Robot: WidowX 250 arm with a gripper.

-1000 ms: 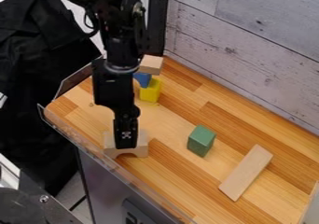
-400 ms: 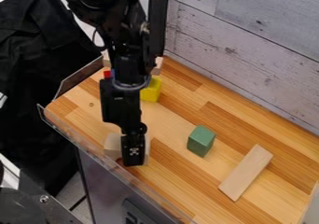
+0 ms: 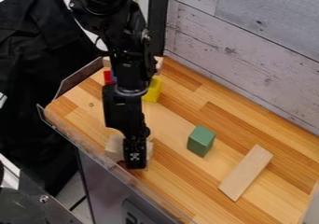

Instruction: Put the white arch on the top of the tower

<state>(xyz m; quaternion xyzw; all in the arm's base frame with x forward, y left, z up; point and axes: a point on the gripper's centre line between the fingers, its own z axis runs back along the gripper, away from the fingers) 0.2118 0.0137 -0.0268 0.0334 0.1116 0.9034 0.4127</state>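
White arch [image 3: 113, 147] sat low on the bench, under the gripper [image 3: 135, 163]

The arch rested on the wooden bench [image 3: 181, 185] near its clear-walled edge [image 3: 93, 145], well apart from the tower [image 3: 152, 86]. The gripper hung down over it, hiding its middle; pale parts of the arch showed to both sides. Whether the jaws were clenched on the arch or released, one could not tell from this angle.

The black arm [image 3: 118, 62] came in from the top and crossed in front of the tower, covering much of it. A yellow block [image 3: 151, 93] showed just right of the arm, and a red block [image 3: 107, 77] just left — with pale wood [image 3: 159, 62] visible above the yellow one.

Nearer the middle of the bench stood a green block [image 3: 200, 140]. To its lower right a flat, pale plank [image 3: 246, 172] lay at a slant — apart from the green block. Whitish boards [image 3: 249, 36] formed the wall behind, and dark cloth [image 3: 37, 92] hung at the left.
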